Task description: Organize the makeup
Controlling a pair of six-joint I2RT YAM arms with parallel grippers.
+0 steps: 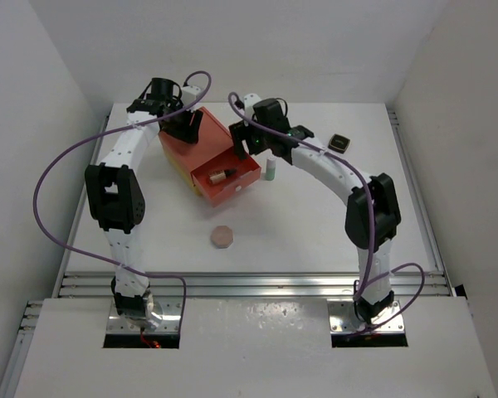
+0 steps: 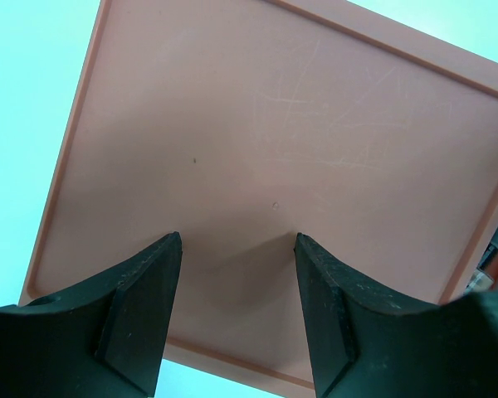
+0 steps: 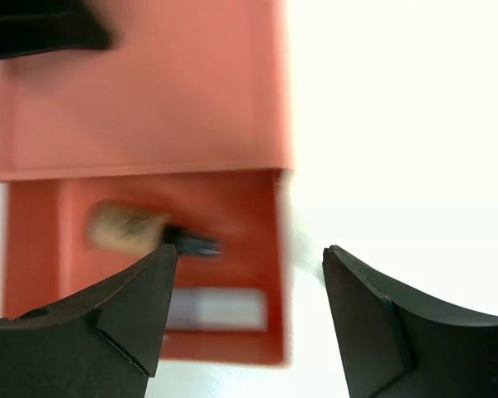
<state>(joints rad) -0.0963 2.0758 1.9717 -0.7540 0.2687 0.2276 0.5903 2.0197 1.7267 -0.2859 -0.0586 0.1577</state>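
Note:
The tan dark-capped bottle (image 1: pixel 224 175) lies in the open drawer (image 1: pixel 242 179) of the orange box (image 1: pixel 201 143); it also shows, blurred, in the right wrist view (image 3: pixel 126 227). The green-white bottle (image 1: pixel 270 170) stands on the table just right of the drawer. The peach octagonal compact (image 1: pixel 223 236) lies nearer the front. A black square compact (image 1: pixel 340 142) lies at the back right. My left gripper (image 1: pixel 187 124) is open and empty over the box top (image 2: pixel 274 157). My right gripper (image 1: pixel 247 141) is open and empty above the drawer's right edge (image 3: pixel 275 249).
The orange box stands at the back middle of the white table (image 1: pixel 299 224), its drawer pulled out toward the front right. A small dark object (image 1: pixel 304 133) lies behind the right arm. White walls enclose the table on three sides.

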